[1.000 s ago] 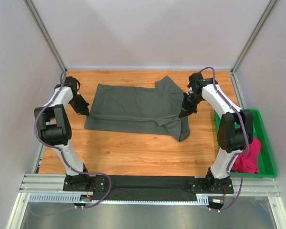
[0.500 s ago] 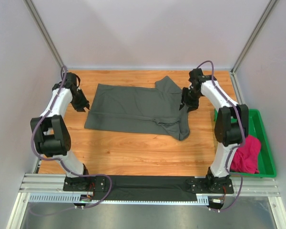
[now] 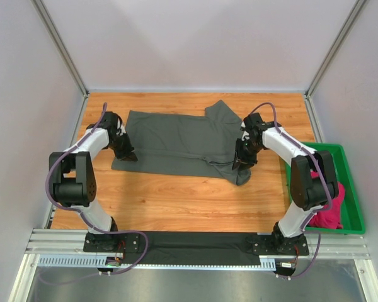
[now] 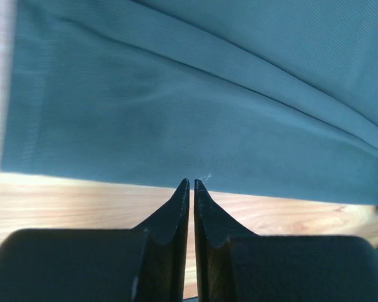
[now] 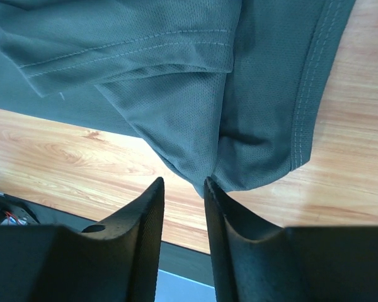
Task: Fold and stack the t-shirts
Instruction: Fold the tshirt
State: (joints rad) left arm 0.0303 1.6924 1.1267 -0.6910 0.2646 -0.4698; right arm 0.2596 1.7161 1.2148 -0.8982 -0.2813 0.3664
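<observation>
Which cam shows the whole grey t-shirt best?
Top external: the entire grey t-shirt lies in frame, partly folded. Left wrist shows just a stretch of its near edge; right wrist just a bunched sleeve and corner.

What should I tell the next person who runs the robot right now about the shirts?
Left gripper: fingertips together at the near hem of the grey t-shirt, no cloth seen between them.
Right gripper: slightly open at the shirt's near right corner, holding nothing.
The grey t-shirt lies flat on the table, partly folded over. Pink t-shirt is bunched in the green tray.
Done: a first fold at most.
Left: finish folding the grey one, fold the pink one, stack them.
</observation>
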